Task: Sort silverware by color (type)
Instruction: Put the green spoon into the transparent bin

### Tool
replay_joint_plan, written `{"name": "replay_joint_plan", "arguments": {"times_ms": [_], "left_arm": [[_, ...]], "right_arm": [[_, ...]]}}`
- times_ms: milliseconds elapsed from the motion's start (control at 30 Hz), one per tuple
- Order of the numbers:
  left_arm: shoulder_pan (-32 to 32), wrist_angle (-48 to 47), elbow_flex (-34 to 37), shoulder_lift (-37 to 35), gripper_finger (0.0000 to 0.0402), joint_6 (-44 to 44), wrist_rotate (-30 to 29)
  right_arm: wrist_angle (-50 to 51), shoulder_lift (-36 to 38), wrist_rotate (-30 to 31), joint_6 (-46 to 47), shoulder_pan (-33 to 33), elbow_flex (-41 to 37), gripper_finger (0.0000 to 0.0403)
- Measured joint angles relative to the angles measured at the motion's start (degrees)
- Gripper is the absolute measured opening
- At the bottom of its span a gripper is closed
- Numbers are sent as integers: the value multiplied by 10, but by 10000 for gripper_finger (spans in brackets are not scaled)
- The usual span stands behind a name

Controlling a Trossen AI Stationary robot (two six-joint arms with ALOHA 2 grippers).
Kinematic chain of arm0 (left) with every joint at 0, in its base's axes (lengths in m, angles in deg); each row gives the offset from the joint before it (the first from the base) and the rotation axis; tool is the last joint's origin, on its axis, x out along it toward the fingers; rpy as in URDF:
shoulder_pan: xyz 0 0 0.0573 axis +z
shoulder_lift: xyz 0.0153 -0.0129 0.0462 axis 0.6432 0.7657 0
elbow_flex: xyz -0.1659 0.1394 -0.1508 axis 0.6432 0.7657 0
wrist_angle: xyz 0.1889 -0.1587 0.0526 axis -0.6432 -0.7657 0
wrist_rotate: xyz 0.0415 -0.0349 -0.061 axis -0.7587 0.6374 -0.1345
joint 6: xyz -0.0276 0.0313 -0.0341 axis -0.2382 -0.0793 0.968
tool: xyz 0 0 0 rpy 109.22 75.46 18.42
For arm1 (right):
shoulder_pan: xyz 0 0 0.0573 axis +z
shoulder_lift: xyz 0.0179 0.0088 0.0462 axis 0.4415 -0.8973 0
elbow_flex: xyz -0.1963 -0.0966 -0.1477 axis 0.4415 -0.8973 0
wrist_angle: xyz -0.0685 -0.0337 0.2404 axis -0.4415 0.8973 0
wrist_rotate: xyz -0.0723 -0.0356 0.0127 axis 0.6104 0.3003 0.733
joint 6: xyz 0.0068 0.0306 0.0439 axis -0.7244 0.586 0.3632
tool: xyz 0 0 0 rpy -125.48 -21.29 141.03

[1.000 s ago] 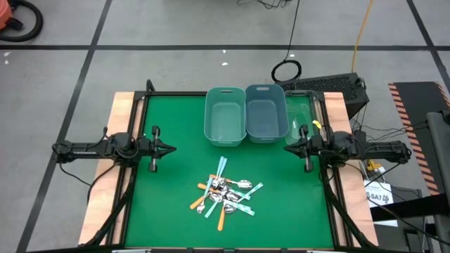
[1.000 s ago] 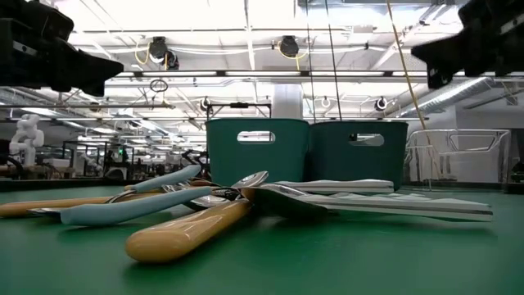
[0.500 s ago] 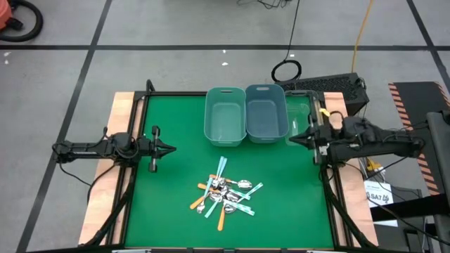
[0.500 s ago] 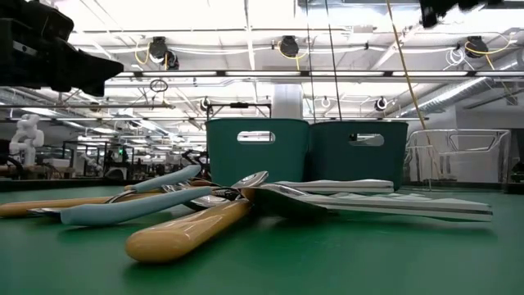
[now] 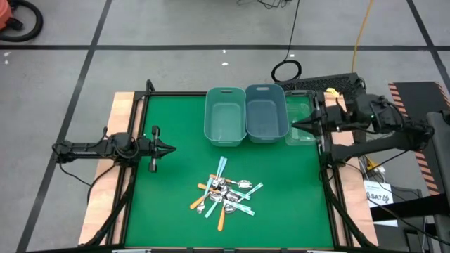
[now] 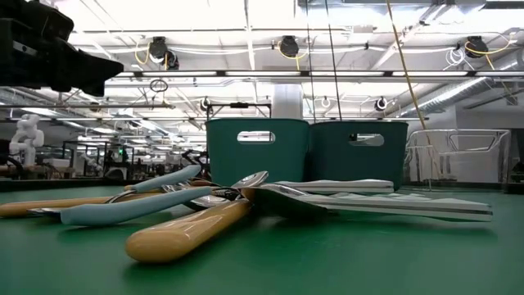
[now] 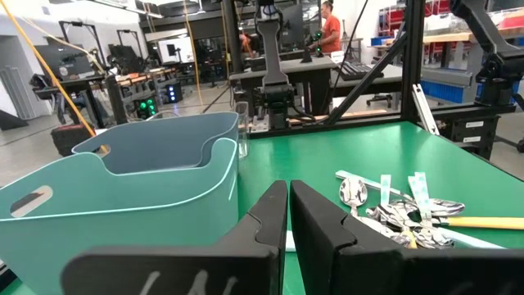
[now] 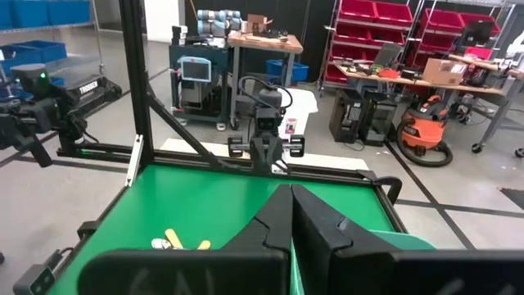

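The silverware (image 5: pixel 225 195) lies in a loose heap on the green mat, nearer the table's near edge: small spoons with shiny bowls and orange, light blue or teal-green handles. In the low view an orange handle (image 6: pixel 188 233) and a light blue handle (image 6: pixel 123 211) lie in front. The heap (image 7: pixel 401 215) also shows in the left wrist view. My left gripper (image 5: pixel 171 148) hangs shut at the table's left side, pointing level toward the middle. My right gripper (image 5: pixel 294 126) is shut, raised high at the right side beside the bins. Neither touches anything.
Two teal bins (image 5: pixel 225 116) (image 5: pixel 266 112) stand side by side at the far middle, with a clear container (image 5: pixel 301 118) to their right. A dark frame (image 5: pixel 133 176) edges the mat. Bare green mat (image 5: pixel 176 204) lies all around the heap.
My right gripper has risen well above the table at the right side, staying shut and about level, and has left the top of the low view. The left arm and the spoons have kept still.
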Motion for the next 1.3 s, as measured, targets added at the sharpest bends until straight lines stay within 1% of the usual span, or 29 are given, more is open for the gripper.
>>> {"name": "replay_joint_plan", "arguments": {"times_ms": [133,233,367,667,1000,1200,1300], "left_arm": [[0,0,0,0,26,0,0],[0,0,0,0,26,0,0],[0,0,0,0,26,0,0],[1,0,0,0,26,0,0],[2,0,0,0,26,0,0],[2,0,0,0,26,0,0],[2,0,0,0,26,0,0]], "right_arm": [[8,-33,0,0,0,49,0],[17,-47,0,0,0,70,0],[23,-53,0,1,0,75,0],[101,-77,0,4,0,75,0],[167,-101,0,126,0,75,0],[189,-127,-1,144,0,75,0],[192,-148,-15,164,4,75,0]]}}
